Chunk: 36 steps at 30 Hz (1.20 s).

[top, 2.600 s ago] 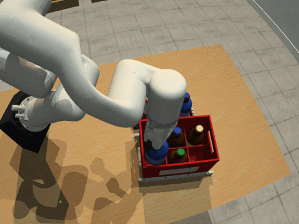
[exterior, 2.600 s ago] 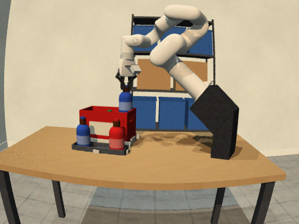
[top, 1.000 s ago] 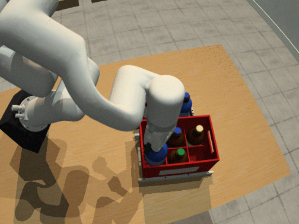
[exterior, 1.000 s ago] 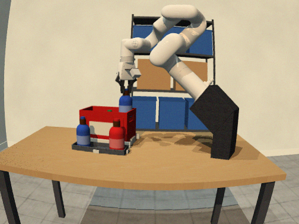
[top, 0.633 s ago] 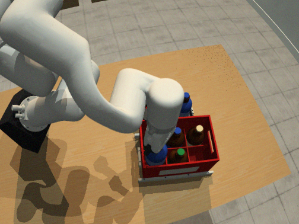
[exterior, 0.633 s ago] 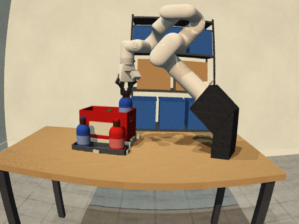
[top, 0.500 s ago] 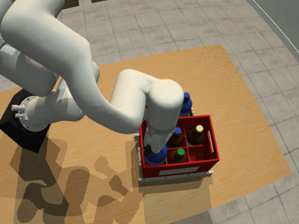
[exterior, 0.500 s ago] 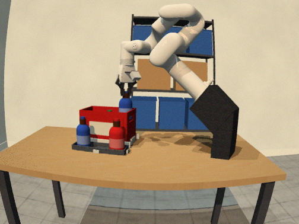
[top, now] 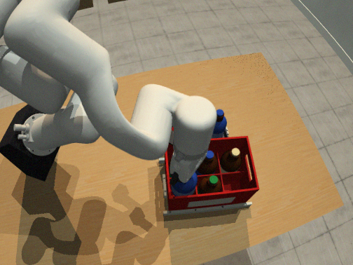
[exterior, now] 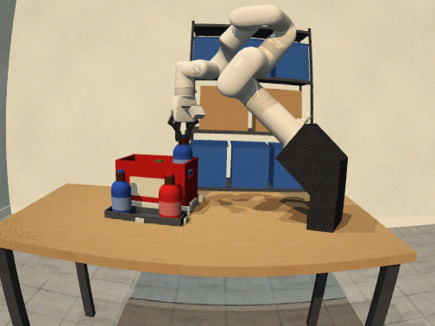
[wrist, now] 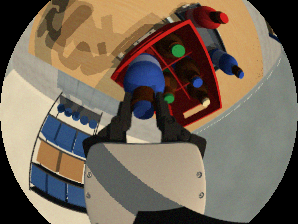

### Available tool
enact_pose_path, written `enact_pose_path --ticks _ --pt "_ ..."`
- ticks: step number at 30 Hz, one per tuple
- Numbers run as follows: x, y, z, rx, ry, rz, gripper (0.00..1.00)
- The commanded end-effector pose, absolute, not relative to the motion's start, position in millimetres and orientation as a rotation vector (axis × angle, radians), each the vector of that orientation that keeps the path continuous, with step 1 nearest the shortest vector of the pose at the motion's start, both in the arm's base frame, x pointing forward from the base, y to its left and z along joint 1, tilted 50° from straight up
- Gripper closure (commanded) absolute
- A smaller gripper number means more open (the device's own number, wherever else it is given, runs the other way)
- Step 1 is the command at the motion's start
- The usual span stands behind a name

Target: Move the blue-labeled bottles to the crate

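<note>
My gripper [exterior: 183, 137] is shut on the neck of a blue-labeled bottle [exterior: 182, 153] and holds it upright. Its lower part is down inside a corner cell of the red crate [exterior: 157, 178], and its shoulder stands above the rim. In the overhead view the bottle [top: 184, 186] is in the front left cell, with the arm covering the fingers. The wrist view shows the fingers around the bottle's neck. A second blue-labeled bottle [exterior: 121, 197] and a red-labeled bottle [exterior: 170, 201] stand upright on the dark tray [exterior: 147, 215].
Brown bottles stand in the crate with a blue cap [top: 210, 155], a cream cap [top: 234, 152] and a green cap [top: 213, 180]. The front right cell [top: 238, 182] looks empty. The arm's black base [exterior: 317, 181] stands on the table. Shelves stand behind it.
</note>
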State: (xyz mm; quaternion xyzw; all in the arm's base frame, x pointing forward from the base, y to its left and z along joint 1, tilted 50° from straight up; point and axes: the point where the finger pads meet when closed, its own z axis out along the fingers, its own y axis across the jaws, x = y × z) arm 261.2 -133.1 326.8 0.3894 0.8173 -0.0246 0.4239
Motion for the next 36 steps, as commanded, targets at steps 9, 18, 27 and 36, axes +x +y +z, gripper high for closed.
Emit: enact_pose_path --ticks 9,18,27,36 --pt "261.5 -133.3 328.3 0.973 2.042 -0.061 1.00" --pt "261.6 -133.3 328.2 0.973 2.042 -0.061 1.00" --pt "263.1 -134.1 326.8 0.973 2.042 -0.061 1.00" --pt "268.0 -136.8 322.2 0.973 2.042 -0.061 1.00"
